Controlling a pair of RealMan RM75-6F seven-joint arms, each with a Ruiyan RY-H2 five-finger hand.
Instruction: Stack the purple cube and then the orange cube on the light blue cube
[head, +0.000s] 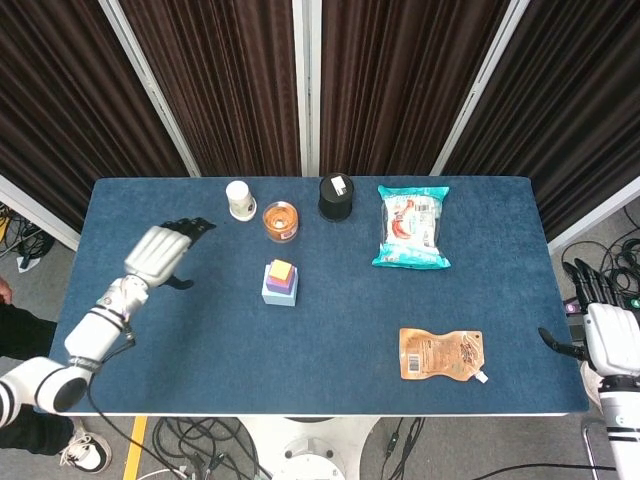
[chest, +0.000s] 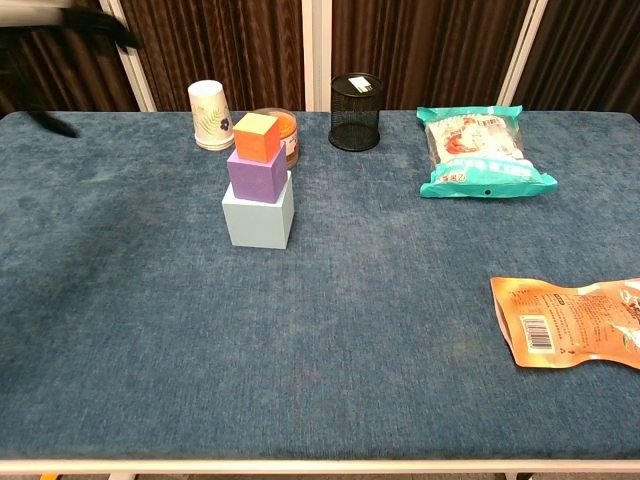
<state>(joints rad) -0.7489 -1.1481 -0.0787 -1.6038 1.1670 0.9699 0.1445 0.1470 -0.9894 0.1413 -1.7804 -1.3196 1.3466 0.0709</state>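
Note:
The orange cube (chest: 256, 136) sits on the purple cube (chest: 257, 173), which sits on the light blue cube (chest: 258, 216), left of the table's centre. From above, the stack shows as orange cube (head: 281, 271) over purple cube (head: 285, 284) over light blue cube (head: 279, 297). My left hand (head: 165, 250) hangs open over the left part of the table, well apart from the stack; only its blurred fingertips (chest: 100, 22) show in the chest view. My right hand (head: 600, 325) stays off the table's right edge, open and empty.
Behind the stack stand a paper cup (chest: 210, 114), an orange-lidded tin (chest: 283, 135) and a black mesh pot (chest: 356, 97). A teal snack bag (chest: 482, 150) lies at the back right and an orange pouch (chest: 568, 322) at the front right.

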